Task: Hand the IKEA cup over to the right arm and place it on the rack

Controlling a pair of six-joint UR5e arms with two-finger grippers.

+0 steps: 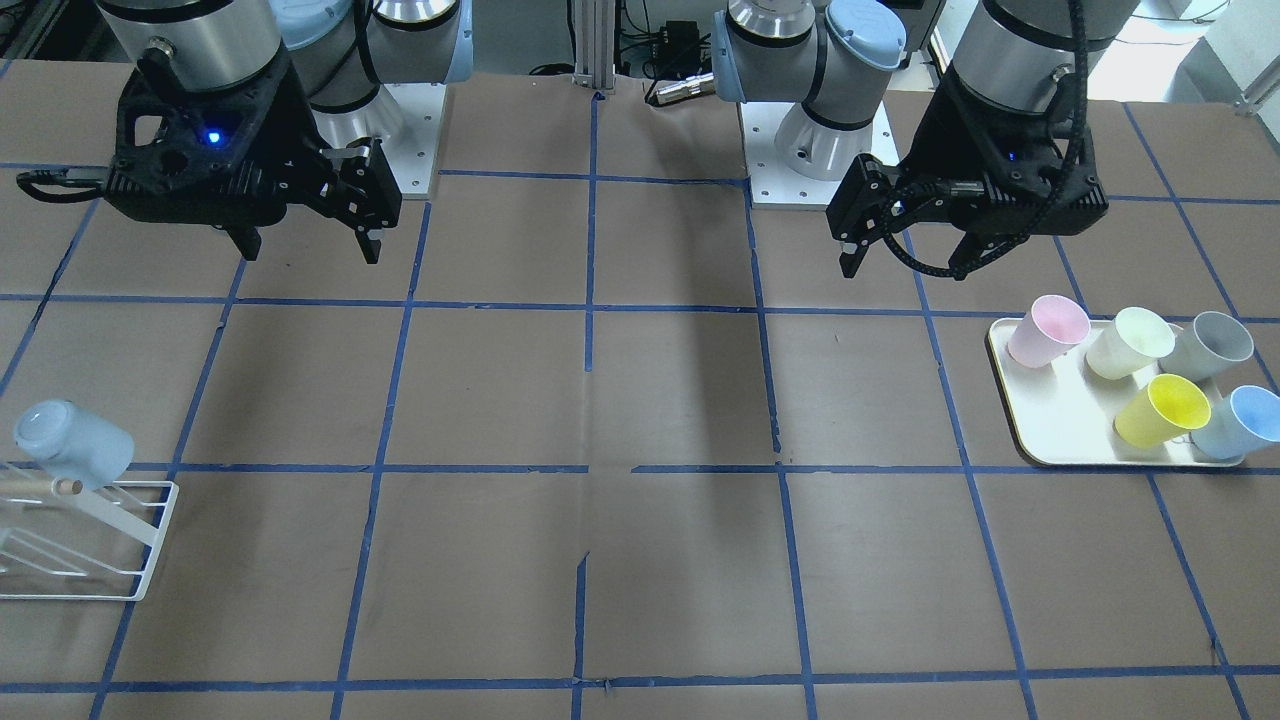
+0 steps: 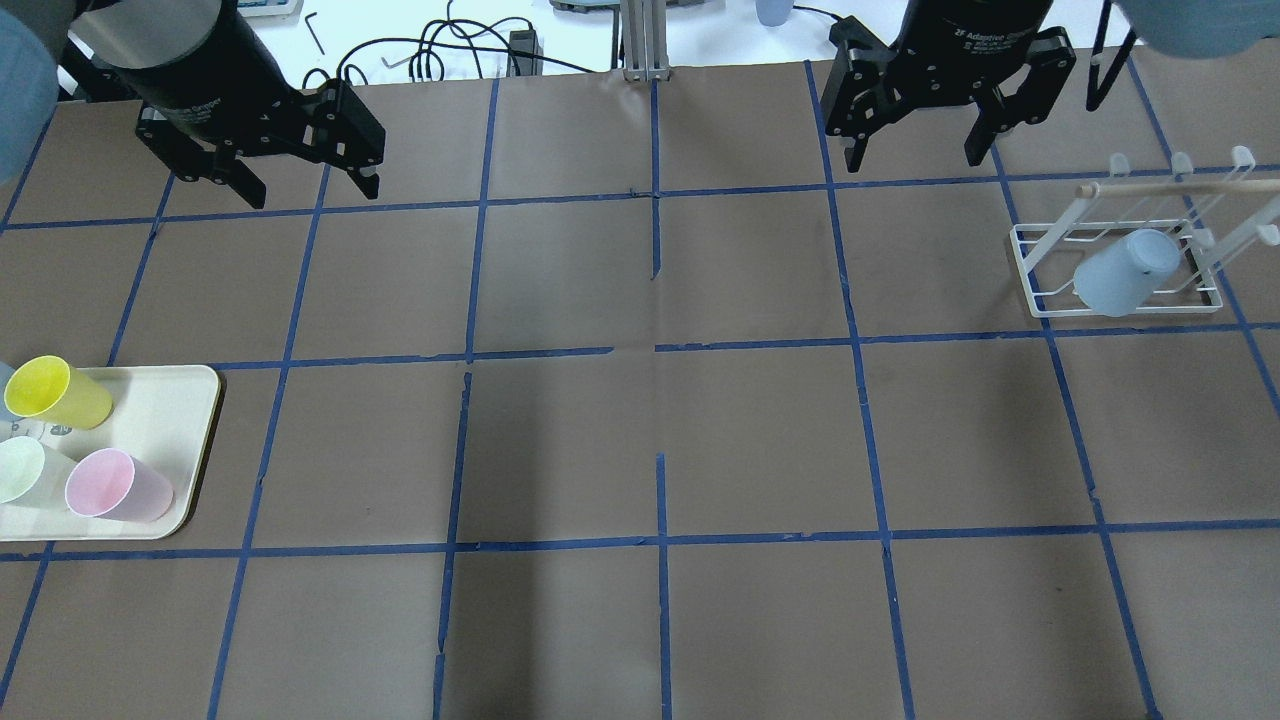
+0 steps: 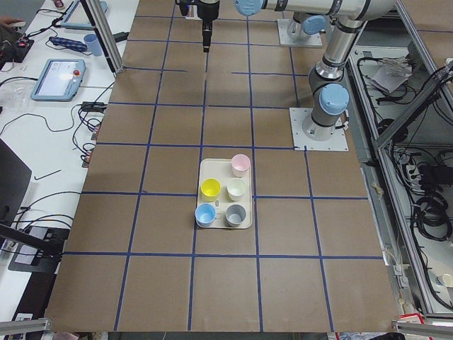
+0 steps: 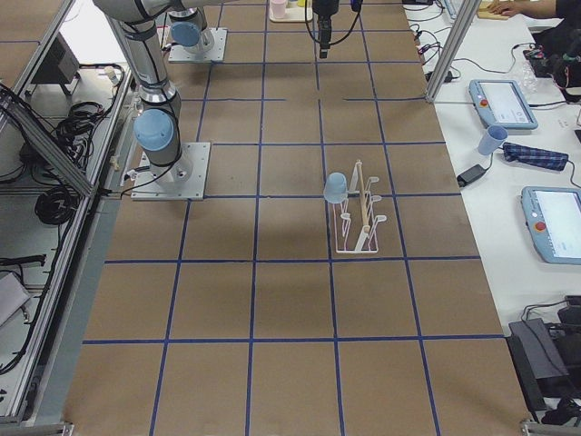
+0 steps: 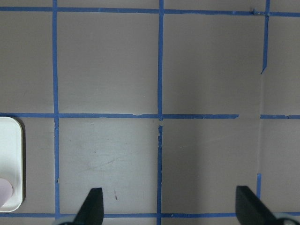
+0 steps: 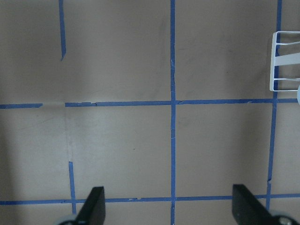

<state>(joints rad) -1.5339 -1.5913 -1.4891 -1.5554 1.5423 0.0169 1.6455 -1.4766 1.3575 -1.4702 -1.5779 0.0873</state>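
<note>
One pale blue IKEA cup (image 2: 1125, 272) hangs upside down on a peg of the white wire rack (image 2: 1040, 240), also seen in the front view as cup (image 1: 75, 445) on rack (image 1: 140, 560). A second blue cup (image 1: 1240, 420) lies on the cream tray (image 1: 1050, 430). My right gripper (image 2: 915, 160) is open and empty, above the table and well short of the rack. Its wrist view shows open fingers (image 6: 93, 206) and the rack's corner (image 6: 286, 61). My left gripper (image 2: 305, 190) is open and empty, away from the tray. Its fingers (image 5: 93, 206) frame bare table.
The tray (image 2: 190, 400) also holds a pink cup (image 1: 1045, 330), a pale green cup (image 1: 1130, 342), a grey cup (image 1: 1210, 345) and a yellow cup (image 1: 1165, 410). Blue tape lines grid the brown table. The tray's edge (image 5: 11, 164) shows in the left wrist view.
</note>
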